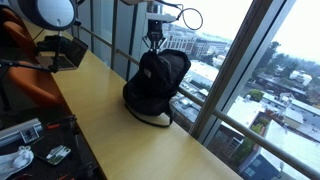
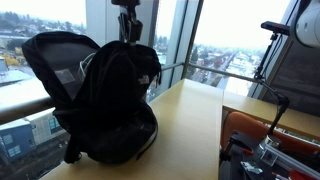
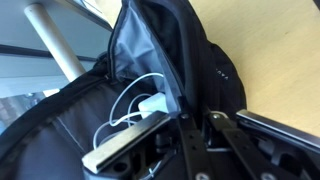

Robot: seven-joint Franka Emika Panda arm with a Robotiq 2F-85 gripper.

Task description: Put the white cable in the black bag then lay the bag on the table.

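The black bag [image 1: 155,85] [image 2: 100,100] stands upright on the table [image 1: 110,130] [image 2: 190,120], close to the window. My gripper [image 1: 153,47] [image 2: 128,38] comes down onto the bag's top and is shut on the fabric there. In the wrist view the bag [image 3: 210,60] has its zipped compartment gaping open. The white cable [image 3: 150,105] lies inside that opening, its blocky plug and thin loops showing against the dark lining. My gripper [image 3: 197,115] pinches the bag's edge just right of the opening. A bare strip of the table [image 3: 270,50] shows at the upper right.
Window glass and a metal rail [image 1: 225,110] run right behind the bag. An orange chair [image 1: 25,60] and a black stand [image 1: 65,50] sit at the table's far end. Tools and clutter [image 1: 30,150] [image 2: 265,150] lie on a lower bench beside the table.
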